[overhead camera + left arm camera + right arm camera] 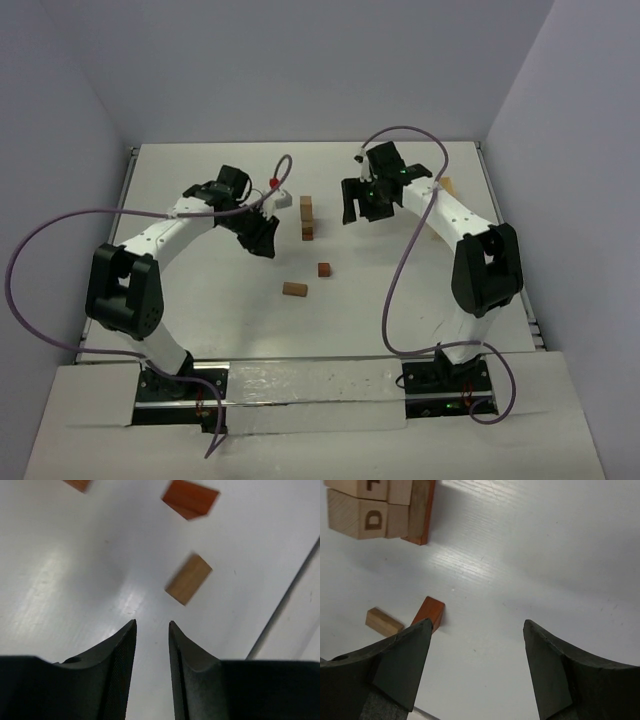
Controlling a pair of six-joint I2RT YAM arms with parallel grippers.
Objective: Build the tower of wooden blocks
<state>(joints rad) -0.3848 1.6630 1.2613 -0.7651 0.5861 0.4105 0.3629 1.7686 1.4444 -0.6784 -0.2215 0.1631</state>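
tan tower (307, 218) stands between narrowly parted left hand (268, 243) and wide right hand (352, 212)

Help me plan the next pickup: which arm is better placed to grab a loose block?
Probably left. The right gripper is wide open, with the reddish block close by its fingertip in the wrist view; the left gripper shows only a narrow gap, but has a loose block just ahead of its fingertips.
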